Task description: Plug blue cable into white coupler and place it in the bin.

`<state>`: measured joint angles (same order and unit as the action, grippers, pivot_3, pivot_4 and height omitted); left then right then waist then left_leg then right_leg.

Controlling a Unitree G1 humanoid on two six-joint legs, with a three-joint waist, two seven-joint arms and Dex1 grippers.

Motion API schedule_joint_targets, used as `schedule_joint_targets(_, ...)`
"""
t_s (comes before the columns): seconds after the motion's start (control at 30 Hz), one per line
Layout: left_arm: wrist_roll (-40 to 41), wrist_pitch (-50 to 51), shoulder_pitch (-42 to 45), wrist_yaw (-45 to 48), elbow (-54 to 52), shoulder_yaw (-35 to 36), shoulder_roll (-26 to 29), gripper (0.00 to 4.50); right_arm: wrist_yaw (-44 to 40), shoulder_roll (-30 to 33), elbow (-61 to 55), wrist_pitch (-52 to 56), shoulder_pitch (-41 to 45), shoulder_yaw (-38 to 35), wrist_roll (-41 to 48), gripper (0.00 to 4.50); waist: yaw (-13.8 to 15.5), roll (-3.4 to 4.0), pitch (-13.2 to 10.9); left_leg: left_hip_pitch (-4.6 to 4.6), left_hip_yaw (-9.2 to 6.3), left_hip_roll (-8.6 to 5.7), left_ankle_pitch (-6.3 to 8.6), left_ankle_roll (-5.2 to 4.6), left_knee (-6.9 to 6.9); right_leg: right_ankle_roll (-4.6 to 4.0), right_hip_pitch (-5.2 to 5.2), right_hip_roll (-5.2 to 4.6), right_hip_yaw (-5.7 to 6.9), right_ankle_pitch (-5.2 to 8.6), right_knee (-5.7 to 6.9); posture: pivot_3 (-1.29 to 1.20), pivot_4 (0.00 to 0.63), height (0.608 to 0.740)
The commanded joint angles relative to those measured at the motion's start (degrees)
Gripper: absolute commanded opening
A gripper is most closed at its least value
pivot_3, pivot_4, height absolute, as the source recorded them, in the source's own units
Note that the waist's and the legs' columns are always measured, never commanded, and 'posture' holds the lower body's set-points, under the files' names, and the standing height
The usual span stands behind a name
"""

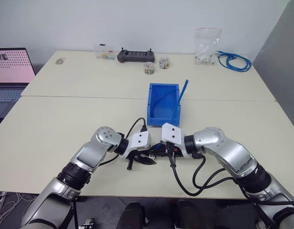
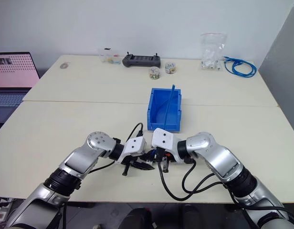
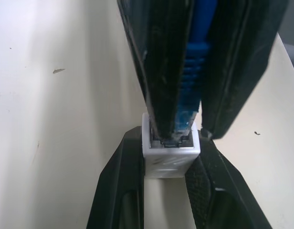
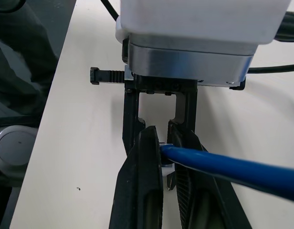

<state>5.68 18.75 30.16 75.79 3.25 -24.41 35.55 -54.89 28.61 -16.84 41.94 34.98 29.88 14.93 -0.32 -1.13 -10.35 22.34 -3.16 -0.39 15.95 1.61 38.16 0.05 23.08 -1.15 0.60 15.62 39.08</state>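
My two grippers meet nose to nose just above the near half of the pale table (image 1: 66,124), a little way in front of the bin (image 1: 162,106). My left gripper (image 3: 168,191) is clenched on the white coupler (image 3: 170,153): in the left wrist view its two black fingers (image 3: 119,191) press on the two sides of the small white block, whose dark socket faces away from me toward my other hand. My right gripper (image 4: 164,167) is clamped tight on the blue cable (image 4: 233,172) close to its end. From the left wrist view I see that end, with its ribbed blue boot and clear plug, running down between my right fingers and sitting in the mouth of the coupler; I cannot tell whether it is fully seated. In the right wrist view the cable leaves my fingers sideways as a thick blue line, and the white of the coupler shows just beyond them, with my left gripper's body straight ahead.

From the head views, the rest of the cable rises from my right hand toward the bin, and its far end (image 1: 185,86) sticks up over the bin's right wall. The bin stands upright at the middle of the table, its open top toward me.

Along the far edge lie a black controller (image 1: 135,56), two small jars (image 1: 149,68), a clear bag of white parts (image 1: 205,47) and a looped bundle of blue cable (image 1: 235,61). A laptop (image 1: 11,71) sits off to my left.
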Motion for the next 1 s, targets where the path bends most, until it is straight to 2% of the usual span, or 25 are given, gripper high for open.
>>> schedule_joint_targets(0.03,-1.9,0.6,0.0,-1.8,0.9,-0.9,-0.8,0.8,-3.7,-0.8,2.9,1.7,0.4,3.3,0.7,0.07,0.0,0.02,0.1,-0.01,0.0,0.0,0.0,0.0,0.0,0.0,0.0,0.0,0.0,0.0,0.0,0.0,0.15,0.74)
schedule_joint_targets(0.17,-1.9,0.8,-0.2,-2.1,0.9,-0.5,-1.0,0.8,-5.7,-0.9,5.4,0.9,-0.1,5.4,-0.3,0.07,0.0,0.03,0.2,-0.11,0.02,0.0,0.0,0.0,-0.01,0.0,-0.08,0.0,-0.01,0.0,0.0,0.0,0.15,0.74)
schedule_joint_targets(0.3,-1.9,1.4,-0.8,-2.5,0.5,0.1,-0.8,0.8,-7.4,0.2,8.8,-2.3,-2.5,8.4,-3.2,0.07,0.0,0.05,0.2,-0.88,0.01,0.0,0.02,-0.02,-0.16,0.04,-0.86,0.0,0.01,0.04,-0.19,0.0,0.15,0.74)
schedule_joint_targets(0.47,-1.8,2.2,-1.2,-3.1,0.1,0.6,-0.7,0.8,-8.0,-0.3,11.5,-4.0,-4.0,8.7,-4.9,0.07,-0.1,0.16,1.0,-1.01,0.03,0.0,0.03,-0.03,-0.2,0.3,-0.97,0.0,-0.03,0.2,-0.19,0.0,0.15,0.74)
schedule_joint_targets(0.6,-1.6,2.3,-1.4,-3.4,-0.3,1.0,-0.7,0.8,-7.8,-1.0,12.8,-4.2,-4.5,8.9,-5.5,0.07,-0.3,0.16,1.2,-1.48,0.05,0.01,0.04,-0.03,-0.3,0.29,-1.38,0.0,-0.05,0.26,-0.22,0.0,0.15,0.74)
schedule_joint_targets(1.0,-1.3,2.2,-1.8,-3.7,-0.6,1.5,-0.9,0.8,-7.1,-2.0,14.9,-2.6,-5.9,8.5,-6.0,0.07,-0.8,0.32,1.7,-1.55,0.02,0.02,0.06,-0.04,-0.33,0.3,-1.45,0.0,-0.05,0.31,-0.23,0.0,0.15,0.74)
